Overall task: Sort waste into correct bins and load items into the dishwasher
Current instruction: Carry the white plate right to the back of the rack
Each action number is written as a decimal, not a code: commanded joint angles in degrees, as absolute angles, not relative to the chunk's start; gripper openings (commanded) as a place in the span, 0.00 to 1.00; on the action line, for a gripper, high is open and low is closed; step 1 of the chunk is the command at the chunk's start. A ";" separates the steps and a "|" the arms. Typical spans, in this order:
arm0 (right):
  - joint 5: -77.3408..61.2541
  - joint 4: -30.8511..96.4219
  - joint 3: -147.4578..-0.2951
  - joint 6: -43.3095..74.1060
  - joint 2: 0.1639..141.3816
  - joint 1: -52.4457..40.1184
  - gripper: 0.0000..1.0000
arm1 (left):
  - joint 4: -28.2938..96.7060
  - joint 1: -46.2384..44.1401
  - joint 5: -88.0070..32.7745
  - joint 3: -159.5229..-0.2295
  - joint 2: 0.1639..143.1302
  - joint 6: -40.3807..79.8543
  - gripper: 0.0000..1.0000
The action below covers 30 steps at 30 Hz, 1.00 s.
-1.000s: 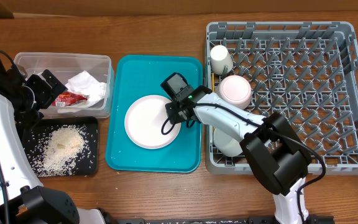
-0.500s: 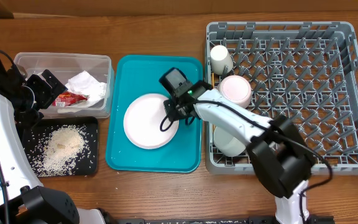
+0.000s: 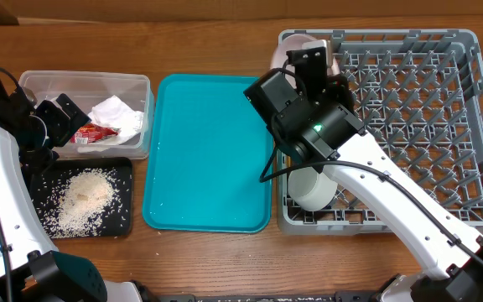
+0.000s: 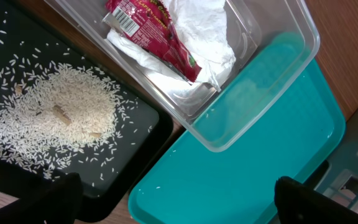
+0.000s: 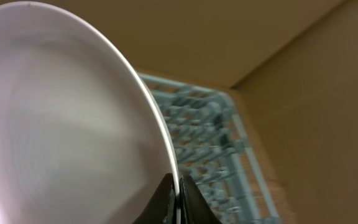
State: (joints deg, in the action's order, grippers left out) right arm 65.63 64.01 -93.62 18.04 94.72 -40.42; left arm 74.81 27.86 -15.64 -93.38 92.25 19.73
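One pale pink plate, upright on edge, rim in right tool.

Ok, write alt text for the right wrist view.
A pale pink plate fills the left of the frame, its rim pinched between the jaws at bottom centre. Behind it, blurred, is the grey dish rack.

Left hand hangs with fingers spread wide; right hand is pinched tight, arm stretched forward.
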 commanded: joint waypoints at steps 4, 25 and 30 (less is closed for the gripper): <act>74.87 65.56 -94.15 19.57 94.26 -34.02 0.04 | 74.74 28.05 -15.44 -94.54 91.81 20.34 1.00; 46.41 67.24 -94.13 14.26 97.12 -8.93 0.04 | 74.74 28.05 -15.44 -94.54 91.81 20.34 1.00; 56.29 67.68 -94.13 12.95 100.22 -8.93 0.04 | 74.74 28.05 -15.44 -94.54 91.81 20.34 1.00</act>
